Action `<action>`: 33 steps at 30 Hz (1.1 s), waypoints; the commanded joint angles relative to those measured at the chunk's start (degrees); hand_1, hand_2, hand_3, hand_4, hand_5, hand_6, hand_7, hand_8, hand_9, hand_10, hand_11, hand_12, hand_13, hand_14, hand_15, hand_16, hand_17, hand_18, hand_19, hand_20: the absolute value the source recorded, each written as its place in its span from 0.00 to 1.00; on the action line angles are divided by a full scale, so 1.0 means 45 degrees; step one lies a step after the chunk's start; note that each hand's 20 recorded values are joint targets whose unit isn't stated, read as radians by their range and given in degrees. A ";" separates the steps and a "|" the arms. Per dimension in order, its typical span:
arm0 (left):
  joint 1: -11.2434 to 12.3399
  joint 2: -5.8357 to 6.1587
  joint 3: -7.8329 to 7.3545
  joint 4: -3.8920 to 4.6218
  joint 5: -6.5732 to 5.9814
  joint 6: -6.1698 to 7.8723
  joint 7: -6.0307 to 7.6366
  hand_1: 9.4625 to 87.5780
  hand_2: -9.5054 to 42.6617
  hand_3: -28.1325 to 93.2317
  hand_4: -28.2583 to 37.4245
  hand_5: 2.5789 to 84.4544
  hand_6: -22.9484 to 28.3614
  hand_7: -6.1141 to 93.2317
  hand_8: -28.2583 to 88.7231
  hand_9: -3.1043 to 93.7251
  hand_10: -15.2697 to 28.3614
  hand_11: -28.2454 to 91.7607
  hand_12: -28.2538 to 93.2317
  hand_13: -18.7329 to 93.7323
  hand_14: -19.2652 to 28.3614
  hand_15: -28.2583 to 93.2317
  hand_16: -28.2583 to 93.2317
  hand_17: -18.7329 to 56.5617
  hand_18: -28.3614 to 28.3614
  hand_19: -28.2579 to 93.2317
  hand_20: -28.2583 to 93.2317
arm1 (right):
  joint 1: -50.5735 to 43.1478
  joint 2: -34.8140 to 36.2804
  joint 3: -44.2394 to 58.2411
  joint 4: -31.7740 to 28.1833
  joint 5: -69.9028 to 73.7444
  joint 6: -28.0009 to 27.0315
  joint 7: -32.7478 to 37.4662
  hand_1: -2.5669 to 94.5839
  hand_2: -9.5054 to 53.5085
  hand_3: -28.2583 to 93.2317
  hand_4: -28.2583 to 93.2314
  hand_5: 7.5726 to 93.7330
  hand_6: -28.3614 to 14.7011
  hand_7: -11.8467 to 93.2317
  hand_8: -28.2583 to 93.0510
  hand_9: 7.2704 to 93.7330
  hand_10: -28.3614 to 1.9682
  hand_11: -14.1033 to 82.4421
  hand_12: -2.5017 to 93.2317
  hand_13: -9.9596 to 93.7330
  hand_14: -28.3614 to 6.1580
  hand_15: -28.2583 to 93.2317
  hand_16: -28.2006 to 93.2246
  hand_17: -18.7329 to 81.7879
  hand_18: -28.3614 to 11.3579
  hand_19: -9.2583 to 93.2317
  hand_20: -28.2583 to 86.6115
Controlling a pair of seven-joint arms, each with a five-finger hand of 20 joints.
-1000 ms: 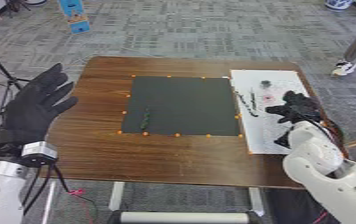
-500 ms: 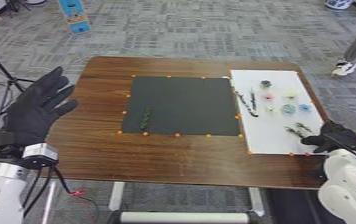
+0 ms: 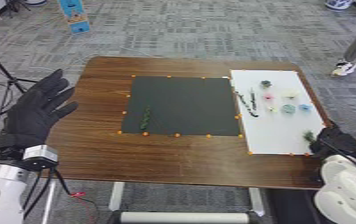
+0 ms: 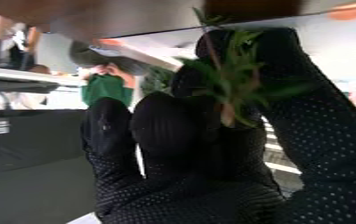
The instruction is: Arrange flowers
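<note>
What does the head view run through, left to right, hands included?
Left hand → dark green sprig on the black mat → curved dark stem → pink flower → teal flower → light blue flower → right hand

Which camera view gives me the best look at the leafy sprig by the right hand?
The right wrist view: the leafy sprig is large and close there, its leaves and stem standing out against the right hand's black glove. The head view gives a small green tuft beside that hand, too small to make out the stem.
</note>
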 commanded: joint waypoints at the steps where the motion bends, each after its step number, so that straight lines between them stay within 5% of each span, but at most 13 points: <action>1: 0.0322 -0.0031 -0.0380 -0.0263 0.0007 0.0202 0.0004 0.19 0.00 0.80 0.00 0.28 0.48 0.22 0.17 0.25 0.57 0.34 0.37 0.33 0.66 0.34 0.28 0.10 0.87 0.55 0.30 | 0.1705 -0.0165 -0.2393 -0.0241 0.0302 0.0834 -0.1836 0.47 0.00 0.90 0.10 0.68 0.69 0.65 0.42 0.82 0.62 0.80 0.52 0.82 0.58 0.93 0.55 0.66 0.18 1.00 0.86; 6: 0.0436 -0.0089 -0.0561 -0.0380 0.0017 0.0243 0.0023 0.19 0.00 0.80 0.00 0.28 0.48 0.22 0.17 0.25 0.57 0.34 0.37 0.33 0.66 0.34 0.28 0.10 0.87 0.55 0.30 | 0.4656 -0.0943 -0.4939 -0.0424 0.0569 0.1548 -0.2505 0.43 0.01 0.91 0.17 0.71 0.70 0.68 0.44 0.87 0.67 0.84 0.48 0.88 0.63 0.93 0.55 0.72 0.19 1.00 0.90; 10: 0.0310 -0.0150 -0.0397 -0.0324 -0.0009 0.0236 -0.0018 0.19 0.00 0.80 0.00 0.28 0.48 0.22 0.17 0.25 0.57 0.34 0.37 0.33 0.66 0.34 0.28 0.10 0.87 0.55 0.30 | 0.7099 -0.1755 -0.7283 -0.0166 0.0761 0.1751 -0.2852 0.42 0.01 0.91 0.18 0.73 0.71 0.68 0.45 0.88 0.68 0.84 0.48 0.89 0.64 0.93 0.55 0.74 0.19 1.00 0.90; 19: 0.0456 -0.0126 -0.0743 -0.0425 0.0017 0.0252 0.0064 0.19 0.00 0.80 0.00 0.28 0.48 0.22 0.17 0.25 0.57 0.34 0.37 0.33 0.66 0.34 0.28 0.10 0.87 0.55 0.30 | 1.0550 -0.4759 -0.9899 0.2894 0.1743 0.1170 -0.2713 0.42 0.02 0.90 0.18 0.74 0.71 0.67 0.44 0.90 0.69 0.83 0.48 0.91 0.66 0.93 0.55 0.76 0.20 1.00 0.91; 27: 0.0120 0.0120 -0.0626 -0.0319 -0.0005 0.0040 0.0197 0.19 0.00 0.80 0.00 0.28 0.48 0.22 0.17 0.25 0.57 0.34 0.37 0.33 0.66 0.34 0.28 0.10 0.87 0.55 0.30 | 1.1654 -0.6520 -1.0694 0.5546 0.1907 0.0081 -0.1927 0.43 0.01 0.90 0.17 0.77 0.71 0.64 0.44 0.91 0.71 0.81 0.49 0.92 0.68 0.92 0.55 0.77 0.21 1.00 0.91; 33: 0.0033 0.0171 -0.0413 -0.0242 -0.0047 -0.0004 0.0114 0.19 0.00 0.80 0.00 0.28 0.48 0.22 0.17 0.25 0.57 0.34 0.37 0.33 0.66 0.34 0.28 0.10 0.87 0.55 0.30 | 1.1645 -0.7043 -1.0962 0.6334 0.2078 -0.0673 -0.1251 0.43 0.02 0.90 0.16 0.78 0.73 0.63 0.43 0.92 0.71 0.80 0.49 0.92 0.68 0.92 0.55 0.78 0.21 1.00 0.91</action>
